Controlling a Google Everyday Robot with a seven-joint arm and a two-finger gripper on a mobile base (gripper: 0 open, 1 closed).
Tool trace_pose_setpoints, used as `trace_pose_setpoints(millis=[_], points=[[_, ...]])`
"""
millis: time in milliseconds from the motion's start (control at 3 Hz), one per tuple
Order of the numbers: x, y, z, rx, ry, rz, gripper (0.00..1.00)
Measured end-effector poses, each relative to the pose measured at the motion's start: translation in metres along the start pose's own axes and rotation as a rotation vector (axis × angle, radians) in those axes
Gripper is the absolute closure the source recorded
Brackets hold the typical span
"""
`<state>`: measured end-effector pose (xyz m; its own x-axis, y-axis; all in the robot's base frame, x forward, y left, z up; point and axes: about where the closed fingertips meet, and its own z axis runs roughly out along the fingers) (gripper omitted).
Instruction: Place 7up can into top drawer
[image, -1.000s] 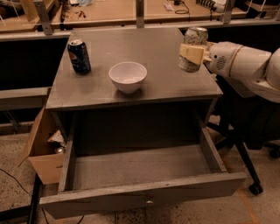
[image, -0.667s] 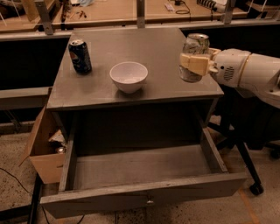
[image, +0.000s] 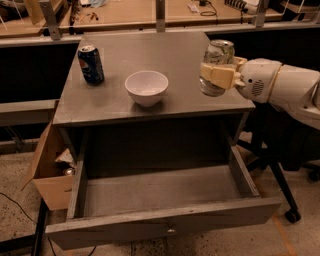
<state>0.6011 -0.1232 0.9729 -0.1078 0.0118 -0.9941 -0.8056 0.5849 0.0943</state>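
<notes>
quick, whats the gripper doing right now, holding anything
gripper: closed on the 7up can, at the right side of the cabinet top.

Upright 7up can (image: 219, 51) held by end effector (image: 216, 76) over cabinet top (image: 150, 55); top drawer (image: 165, 221) open.

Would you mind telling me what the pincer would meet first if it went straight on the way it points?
Probably the white bowl, though depth is unclear. The pincer, shut on the 7up can, hovers by the right edge of the cabinet top and points left across it.
</notes>
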Motion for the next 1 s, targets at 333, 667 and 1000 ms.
trace_pose_setpoints(millis=[333,667,1000], points=[[0.011,0.034,0.001,-0.083,-0.065,0.028,1.0],[0.02,0.083,0.009,-0.191,-0.122,0.035,1.0],[0.02,0.083,0.009,-0.191,-0.122,0.035,1.0]])
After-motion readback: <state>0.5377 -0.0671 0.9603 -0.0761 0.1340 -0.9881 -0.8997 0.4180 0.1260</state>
